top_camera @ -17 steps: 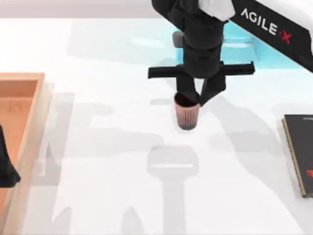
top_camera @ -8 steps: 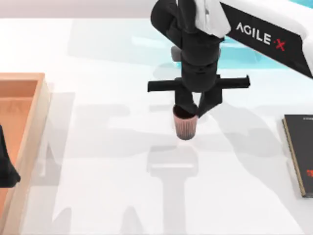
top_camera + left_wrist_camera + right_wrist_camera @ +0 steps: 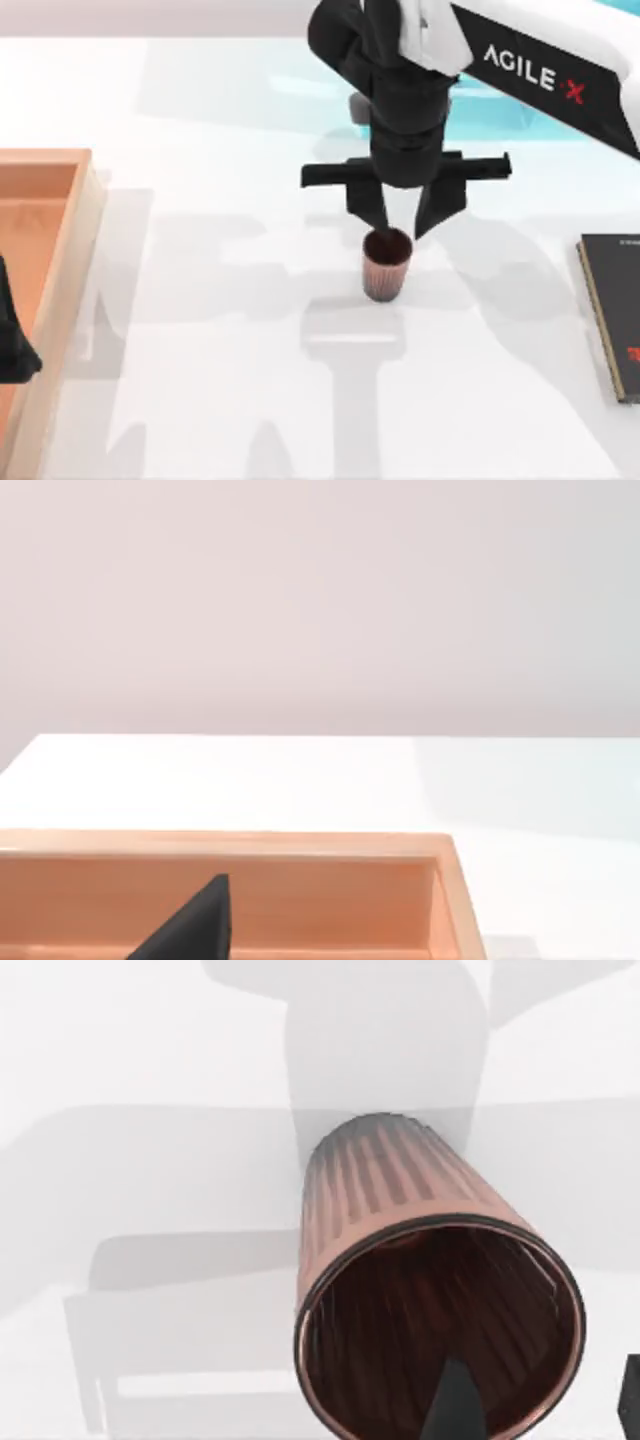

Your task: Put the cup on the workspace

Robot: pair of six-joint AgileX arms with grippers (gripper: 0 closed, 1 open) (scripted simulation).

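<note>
Standing upright on the white workspace [image 3: 250, 400], the cup [image 3: 387, 264], near the middle of the table, long axis vertical, dark mouth up. Directly above and just behind it in the top view, the right gripper [image 3: 401, 212], fingers spread apart and clear of the ribbed wall, holding nothing. Released, by the look of it: rim free on both sides, base seemingly on the surface with its shadow meeting it in the right wrist view. Nearer arm by far the right one; only a straight lift needed to get clear, judging from how the cup's wall stands between the fingertips (a sideways drift could clip the rim and tip it). Inside the cup [image 3: 440, 1330], nothing visible but dark and one fingertip of the right gripper. At the table's left, the orange tray [image 3: 60, 270], with the left gripper [image 3: 12, 345] parked over it, finger state not discernible. At the right edge, a dark book [image 3: 612, 315], well apart.
</note>
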